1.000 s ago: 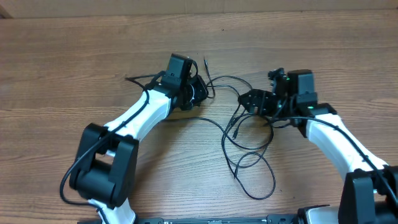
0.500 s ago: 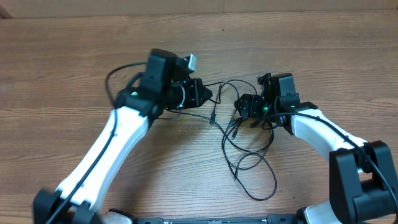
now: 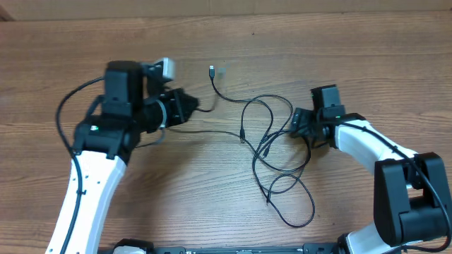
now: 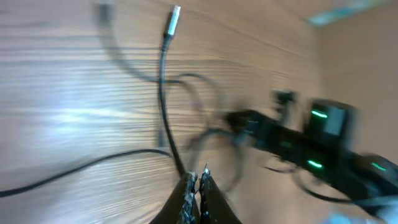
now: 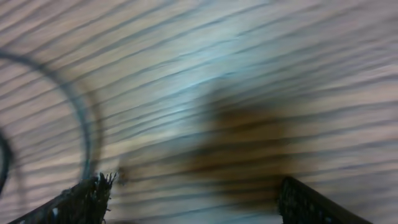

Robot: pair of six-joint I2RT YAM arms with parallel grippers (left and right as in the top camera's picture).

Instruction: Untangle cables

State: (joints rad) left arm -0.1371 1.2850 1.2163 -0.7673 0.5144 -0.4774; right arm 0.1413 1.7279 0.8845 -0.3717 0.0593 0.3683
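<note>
Since the frame half a second before, the left arm has swung toward the left of the overhead frame and drawn one cord out of the tangle. The right arm has shifted a little to the right.

**Left gripper** (image 3: 189, 106): it sits at the centre left of the overhead view with its tips pointing right. In the left wrist view the left gripper (image 4: 198, 180) has its jaws pressed together, pinching one cord.

**Held cord** (image 3: 214, 90): it runs from the pinch toward the top centre of the overhead frame and ends in a small silvery-tipped plug (image 3: 212, 68). In the left wrist view the same cord (image 4: 163, 93) climbs from the closed tips to that plug (image 4: 173, 15) at the upper left of centre.

**Thin black flexible cables** (image 3: 268, 148): the rest lie in overlapping loops on the brown wooden table (image 3: 353, 56), from the centre of the overhead frame down to the lower right of centre. They sit between the two arms.

**Right gripper** (image 3: 295, 125): it rests at the right edge of the tangle. In the blurred right wrist view the right gripper (image 5: 194, 190) has its jaws spread wide with bare tabletop between them. A cable arc (image 5: 87, 124) lies just above its left finger (image 5: 87, 199).
</note>
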